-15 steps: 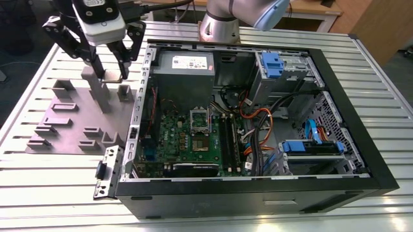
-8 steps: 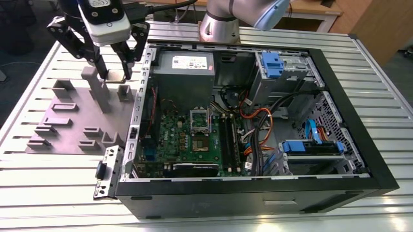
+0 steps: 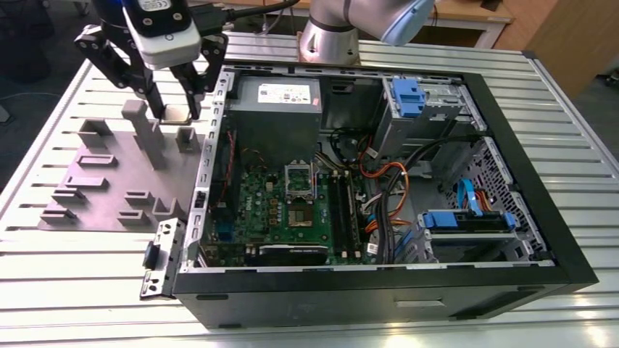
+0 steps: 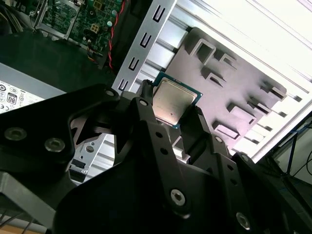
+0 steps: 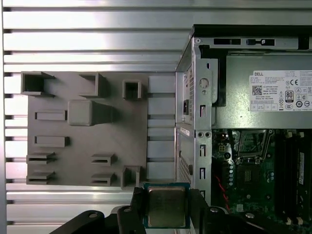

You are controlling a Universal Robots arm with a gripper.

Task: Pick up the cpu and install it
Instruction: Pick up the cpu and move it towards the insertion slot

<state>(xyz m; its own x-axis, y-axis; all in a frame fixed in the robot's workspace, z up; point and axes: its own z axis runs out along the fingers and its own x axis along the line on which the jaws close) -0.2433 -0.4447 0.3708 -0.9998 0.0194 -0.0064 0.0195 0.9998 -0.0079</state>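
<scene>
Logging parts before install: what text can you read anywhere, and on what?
White label on the power supply: "DELL" and an "80" badge; the finer print is too small to quote reliably.
cpu top, gripped in the claw: no readable marking.
Grey fixture plate: no text.

I see chip [image 5: 166,204]: dull brushed metal lid, green edge; gripper [image 5: 166,208]: matt black; tray [image 5: 87,141]: matt grey plastic; table [image 3: 77,290]: ribbed bare aluminium, slight sheen.
</scene>
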